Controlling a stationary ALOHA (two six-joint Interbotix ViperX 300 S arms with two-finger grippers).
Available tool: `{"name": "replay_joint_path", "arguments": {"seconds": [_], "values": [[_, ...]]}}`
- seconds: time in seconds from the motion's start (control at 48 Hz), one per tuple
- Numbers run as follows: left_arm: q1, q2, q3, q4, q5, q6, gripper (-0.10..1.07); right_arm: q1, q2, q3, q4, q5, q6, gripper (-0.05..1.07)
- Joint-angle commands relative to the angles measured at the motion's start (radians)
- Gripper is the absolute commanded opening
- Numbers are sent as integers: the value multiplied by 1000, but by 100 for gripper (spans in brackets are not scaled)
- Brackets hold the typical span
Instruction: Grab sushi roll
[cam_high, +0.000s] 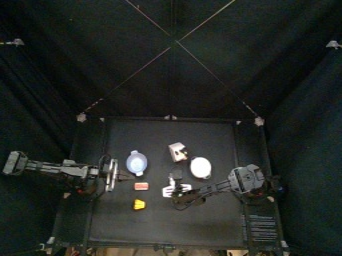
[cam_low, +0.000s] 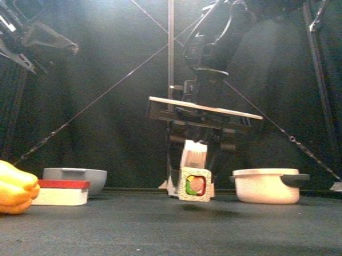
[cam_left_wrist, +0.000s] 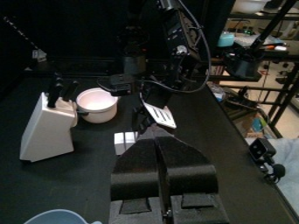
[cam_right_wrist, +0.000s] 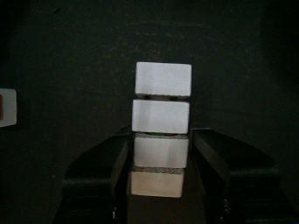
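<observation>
White and segmented, the sushi roll (cam_right_wrist: 162, 131) is held just above the table mid-front, its near end between the right gripper's (cam_right_wrist: 162, 179) jaws; gripping so near that end could tip or squirt it free; the left gripper (cam_left_wrist: 163, 175), pressed together, rests apart.

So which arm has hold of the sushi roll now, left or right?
Right. The right gripper already holds the sushi roll, jaws closed on either side of its near end. The left gripper sits shut, back from the roll.
</observation>
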Motion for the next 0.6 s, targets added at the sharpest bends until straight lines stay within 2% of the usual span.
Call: {"name": "replay_joint_path", "arguments": {"seconds": [0.0,0.146,0.583], "values": [[-2,3,-14,-2,-9,0,-2,0,-21,-25,-3,6,-6,81],[0,5,-14,-2,-9,0,-2,-2,-17,-37,3,6,-20,87],[-2,5,-12,-2,-9,0,-2,-5,-5,-57,25,15,-52,88]]}}
